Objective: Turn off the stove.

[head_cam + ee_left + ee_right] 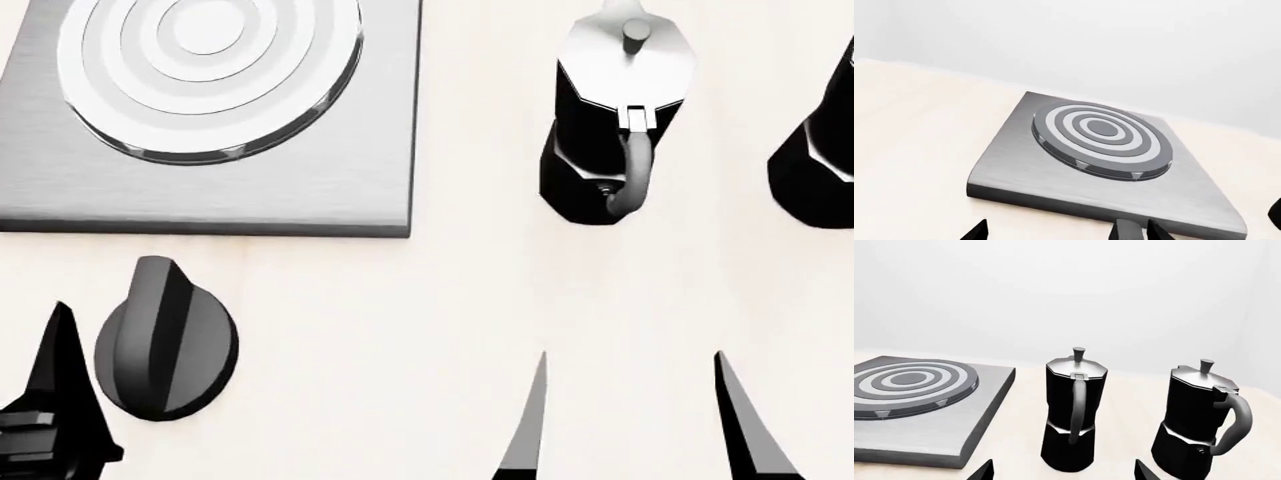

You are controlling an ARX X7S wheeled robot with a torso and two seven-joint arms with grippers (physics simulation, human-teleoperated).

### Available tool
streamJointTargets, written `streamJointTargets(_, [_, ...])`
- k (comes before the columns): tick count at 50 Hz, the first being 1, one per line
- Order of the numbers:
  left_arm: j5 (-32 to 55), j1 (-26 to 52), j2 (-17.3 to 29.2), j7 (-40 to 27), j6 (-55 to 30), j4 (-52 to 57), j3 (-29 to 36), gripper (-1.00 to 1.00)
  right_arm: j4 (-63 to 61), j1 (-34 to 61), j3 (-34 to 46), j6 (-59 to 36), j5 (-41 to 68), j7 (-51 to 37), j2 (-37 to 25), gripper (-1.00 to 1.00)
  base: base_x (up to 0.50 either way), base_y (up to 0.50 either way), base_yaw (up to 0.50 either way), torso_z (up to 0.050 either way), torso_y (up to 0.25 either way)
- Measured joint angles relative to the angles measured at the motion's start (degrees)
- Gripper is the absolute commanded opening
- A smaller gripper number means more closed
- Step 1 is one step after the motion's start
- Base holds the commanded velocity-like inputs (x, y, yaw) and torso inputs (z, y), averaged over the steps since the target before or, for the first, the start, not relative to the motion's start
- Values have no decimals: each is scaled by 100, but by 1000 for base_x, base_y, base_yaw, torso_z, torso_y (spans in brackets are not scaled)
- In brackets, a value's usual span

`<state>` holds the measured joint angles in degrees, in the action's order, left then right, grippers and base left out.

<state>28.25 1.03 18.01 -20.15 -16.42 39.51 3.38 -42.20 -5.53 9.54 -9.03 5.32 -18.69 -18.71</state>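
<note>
Stove at far left of table; its knob lies just in front, beside the left gripper, spread undeterminable. Right gripper gapes, empty. Risk: a fingertip glancing off the ridged knob, or the right arm tipping 1 of 2 moka pots.
</note>
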Motion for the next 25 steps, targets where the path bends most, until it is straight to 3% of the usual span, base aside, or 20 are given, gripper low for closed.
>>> streamJointTargets(25, [359, -37, 54, -173, -255, 811, 355, 100, 68, -5, 44, 60, 55, -59, -65, 100, 0, 0, 0, 0, 0])
